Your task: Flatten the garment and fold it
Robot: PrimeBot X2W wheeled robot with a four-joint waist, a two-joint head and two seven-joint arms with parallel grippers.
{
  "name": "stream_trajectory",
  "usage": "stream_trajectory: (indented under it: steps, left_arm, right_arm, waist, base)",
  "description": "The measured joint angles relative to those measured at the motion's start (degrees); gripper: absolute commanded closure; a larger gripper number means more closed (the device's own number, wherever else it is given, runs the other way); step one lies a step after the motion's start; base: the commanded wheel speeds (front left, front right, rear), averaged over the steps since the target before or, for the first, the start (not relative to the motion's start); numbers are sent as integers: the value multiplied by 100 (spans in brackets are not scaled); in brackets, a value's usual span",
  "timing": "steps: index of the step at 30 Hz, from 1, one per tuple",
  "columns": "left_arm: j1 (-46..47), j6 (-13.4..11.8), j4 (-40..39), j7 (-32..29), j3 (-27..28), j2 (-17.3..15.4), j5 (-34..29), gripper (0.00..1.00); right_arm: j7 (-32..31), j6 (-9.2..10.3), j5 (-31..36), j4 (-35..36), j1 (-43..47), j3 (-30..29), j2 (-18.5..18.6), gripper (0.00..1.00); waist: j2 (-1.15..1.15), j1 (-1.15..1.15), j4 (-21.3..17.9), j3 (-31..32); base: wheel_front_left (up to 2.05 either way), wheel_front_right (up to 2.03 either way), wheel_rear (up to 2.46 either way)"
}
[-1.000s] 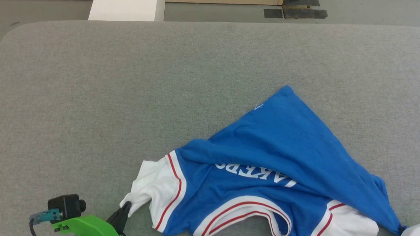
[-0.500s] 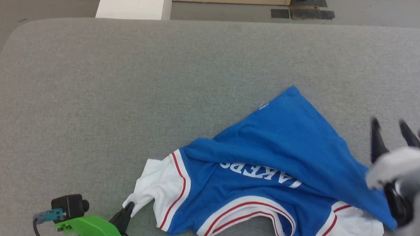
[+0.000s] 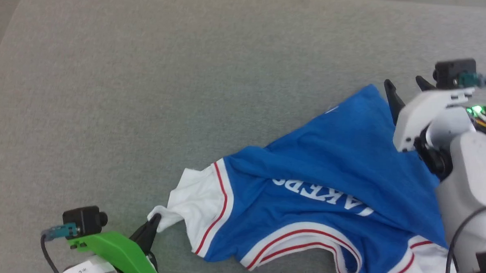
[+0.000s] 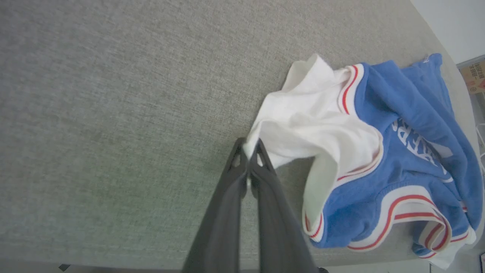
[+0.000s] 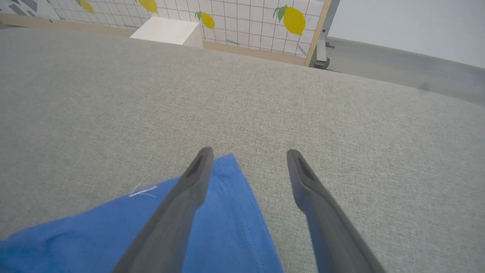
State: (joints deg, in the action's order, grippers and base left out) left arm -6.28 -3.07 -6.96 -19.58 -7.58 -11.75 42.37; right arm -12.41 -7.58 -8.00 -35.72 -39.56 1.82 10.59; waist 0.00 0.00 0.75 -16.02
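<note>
The garment (image 3: 328, 165), a blue shirt with white sleeves and red-and-white trim, lies crumpled on the grey table, its white lettering upside down to me. My left gripper (image 3: 154, 221) is shut on the tip of the white sleeve (image 4: 303, 125) at the shirt's left end; in the left wrist view that gripper (image 4: 248, 146) pinches the white cloth. My right gripper (image 3: 404, 83) is open and hovers at the shirt's far pointed corner. In the right wrist view the blue corner (image 5: 231, 223) lies between and under the fingers of that gripper (image 5: 250, 153).
The grey padded table (image 3: 146, 87) stretches wide to the left of and beyond the shirt, with a rounded far-left corner. Past its far edge stand a white box (image 5: 166, 30) and a lemon-patterned grid panel (image 5: 246, 26).
My right gripper opened, let go of the shirt's near-right corner and moved up to the far corner. The head camera tilted down. The left gripper kept its hold on the sleeve.
</note>
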Motion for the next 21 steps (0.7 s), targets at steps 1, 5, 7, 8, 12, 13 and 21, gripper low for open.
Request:
stream_trajectory:
  steps: [1, 5, 7, 8, 12, 13, 21]
  left_arm:
    - [30, 1, 1, 0, -10, 2, 0, 100]
    - [125, 35, 36, 25, -53, 7, -1, 100]
    - [168, 51, 64, 49, -63, 18, -1, 100]
    - [190, 52, 73, 51, -67, 23, -1, 100]
    - [263, 71, 97, 59, -101, 56, -1, 100]
    - [282, 86, 103, 73, -107, 62, -1, 100]
    - [347, 127, 127, 154, -131, 79, 0, 100]
  right_arm:
    - [-144, 0, 0, -130, -117, 44, 3, 0]
    - [-966, 0, -8, -645, -546, 169, 12, 0]
    - [-1323, 0, 0, -810, -693, 188, 22, 0]
    - [-1486, 0, 27, -878, -761, 199, 29, 0]
    - [-1917, 1, 207, -1006, -959, 137, 83, 0]
    - [-2001, 0, 279, -1012, -1015, 105, 102, 0]
    - [-2753, -2, 647, -1029, -1326, -257, 83, 98]
  waist:
    - [0, 0, 36, -47]
    - [0, 0, 217, -234]
    - [0, 0, 299, -315]
    - [0, 0, 341, -357]
    - [0, 0, 490, -497]
    - [0, 0, 523, -531]
    - [0, 0, 665, -728]
  base:
    - [0, 0, 0]
    - [0, 0, 0]
    - [0, 0, 0]
    - [0, 0, 0]
    - [0, 0, 0]
    - [0, 0, 0]
    - [0, 0, 0]
